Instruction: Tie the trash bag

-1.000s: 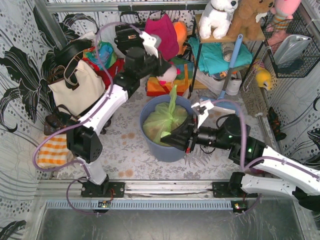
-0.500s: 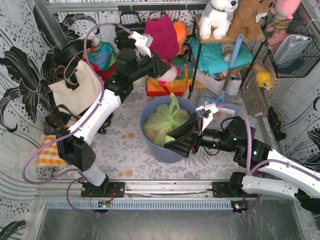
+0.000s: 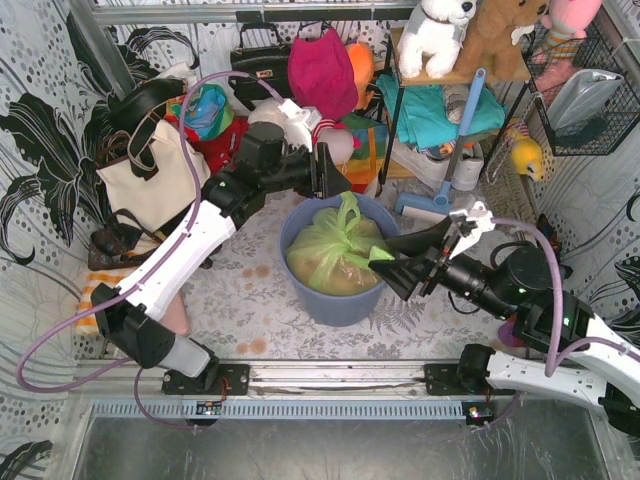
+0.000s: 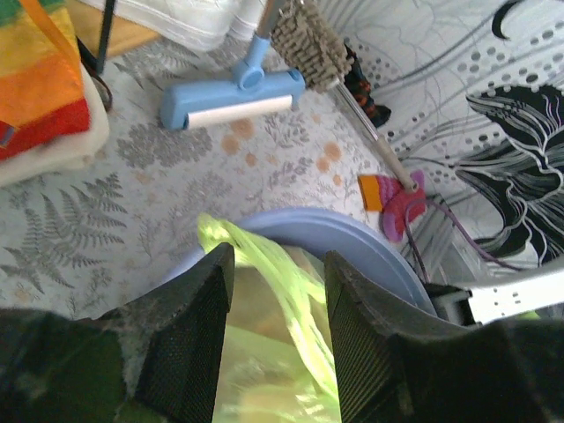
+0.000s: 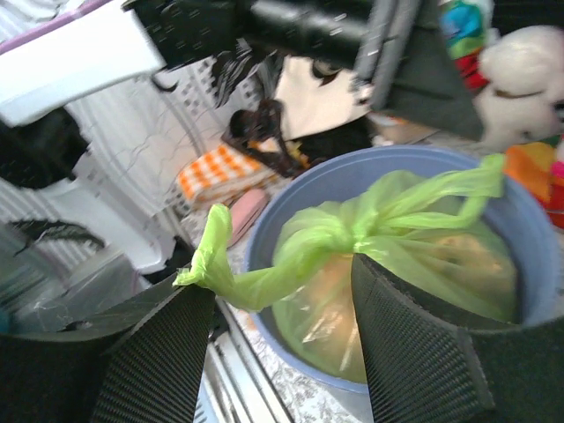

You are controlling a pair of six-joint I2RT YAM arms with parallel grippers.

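Note:
The trash bag (image 3: 335, 255) is light green and sits inside the round blue bin (image 3: 335, 305), with a knot (image 3: 350, 238) on top. My left gripper (image 3: 328, 178) hovers open over the bin's far rim. In the left wrist view one bag tail (image 4: 264, 264) shows between the open left gripper (image 4: 278, 264), not pinched. My right gripper (image 3: 393, 268) stands open at the bin's right side. The right wrist view shows the other tail (image 5: 256, 282) running from the knot (image 5: 352, 233) across the gap of that gripper (image 5: 282, 286), its end resting on the left fingertip (image 5: 189, 304).
A cream handbag (image 3: 150, 175) and other bags stand at the back left. An orange checked cloth (image 3: 100, 300) lies at the left. A blue floor brush (image 4: 233, 97) lies behind the bin, and a shelf with plush toys (image 3: 440, 35) stands at the back right.
Both grippers have gone from shut to open and the right one let go of a bag tail. The left gripper came toward the bin; the right arm drew back to the right.

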